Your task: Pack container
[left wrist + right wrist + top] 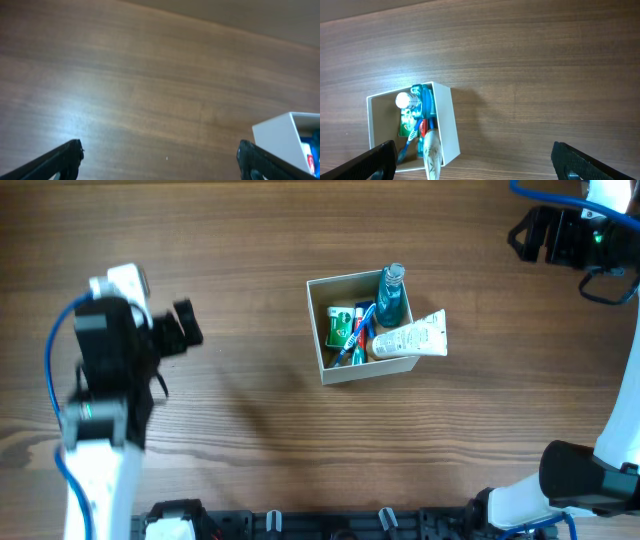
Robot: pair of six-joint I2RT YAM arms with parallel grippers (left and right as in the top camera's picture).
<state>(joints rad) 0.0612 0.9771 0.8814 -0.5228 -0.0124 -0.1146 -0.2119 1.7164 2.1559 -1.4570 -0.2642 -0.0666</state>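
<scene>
The container (323, 330), a small white-walled box with a tan inside, stands mid-table. It holds a blue bottle (391, 298), a white tube (411, 338) hanging over its right wall, a blue toothbrush (352, 332) and a green packet (338, 324). Its corner shows in the left wrist view (285, 135); the right wrist view shows it (446, 117) with the bottle (415, 100) and tube (431, 155). My left gripper (186, 324) is open and empty, far left of the box; its fingers frame bare table (160, 157). My right gripper (525, 232) is open and empty at the far right, its fingers wide apart (475, 160).
A wooden table (250, 250) fills the view. The left arm's body (100, 380) stands at the left side. The right arm's base (580, 480) is at the near right corner. Dark fixtures (300, 525) line the front edge.
</scene>
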